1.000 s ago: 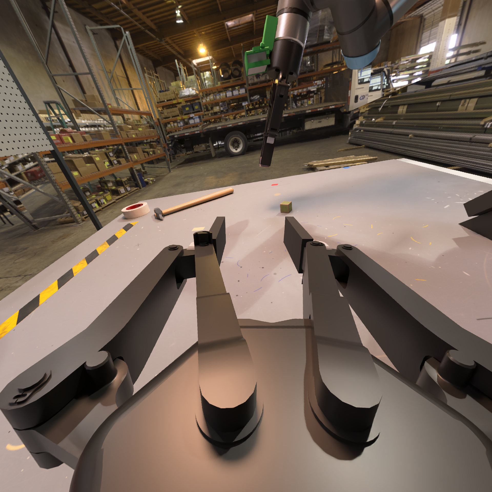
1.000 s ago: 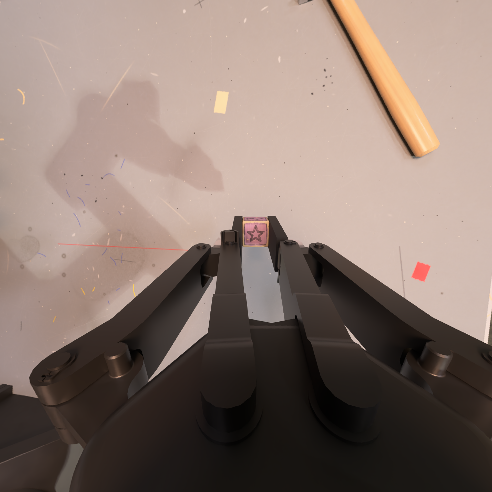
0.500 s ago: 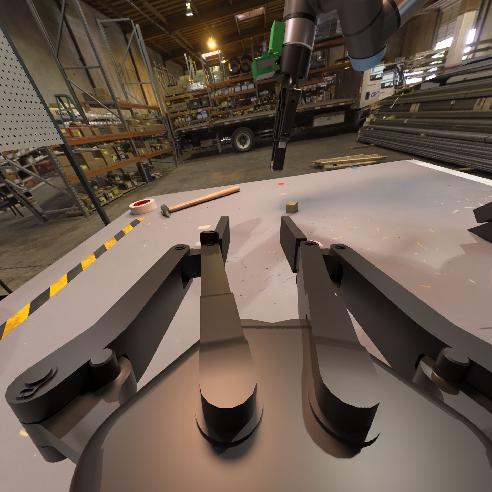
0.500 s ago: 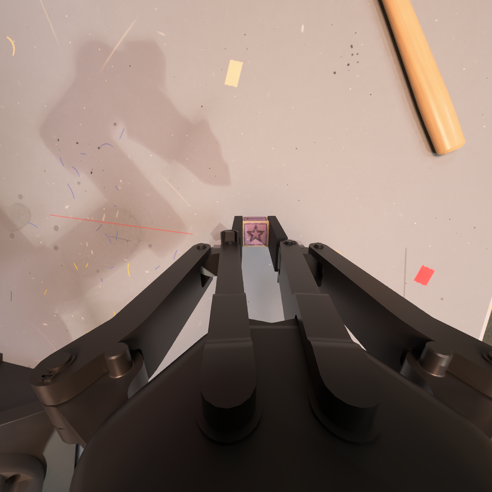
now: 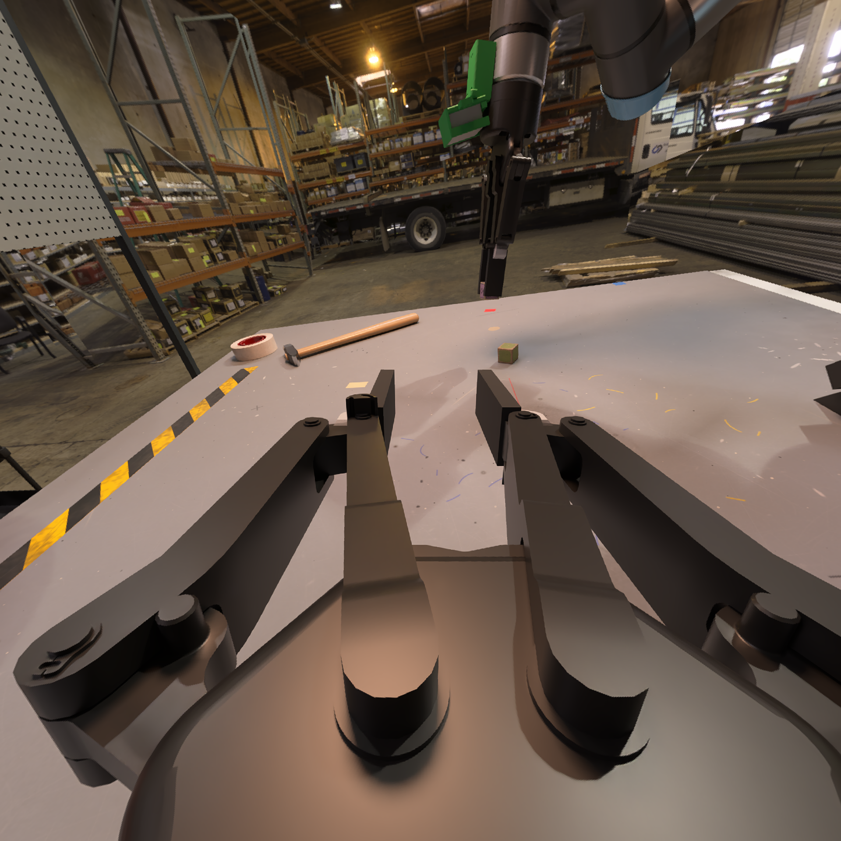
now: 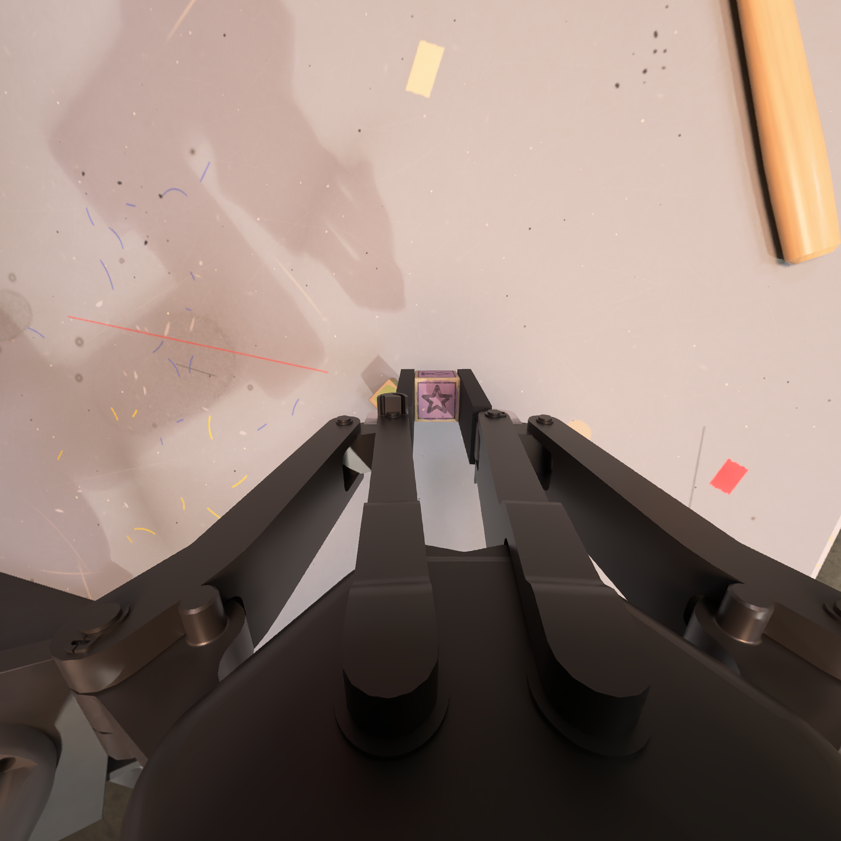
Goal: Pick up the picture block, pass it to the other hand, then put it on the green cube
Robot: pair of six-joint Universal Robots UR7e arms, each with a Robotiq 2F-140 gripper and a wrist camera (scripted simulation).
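Note:
My right gripper [image 6: 436,387] is shut on the picture block [image 6: 436,400], a small pink cube with a star on its face and a tan frame, held high above the table. In the left wrist view the right gripper [image 5: 490,287] hangs tips down over the far table edge. The green cube [image 5: 508,353] sits on the table, below and a little nearer than that gripper. A corner of the green cube [image 6: 384,390] peeks out left of my right fingers. My left gripper [image 5: 434,396] is open and empty, low over the table, well short of the green cube.
A hammer [image 5: 350,337] with a wooden handle [image 6: 785,136] lies at the far left, next to a roll of tape [image 5: 253,346]. A yellow-black striped strip [image 5: 113,480] marks the table's left edge. A dark object [image 5: 830,400] sits at the right edge.
The right gripper has carried the picture block sideways, toward a spot above the green cube, whose corner now shows in the right wrist view. The left gripper has shifted slightly and stays open.

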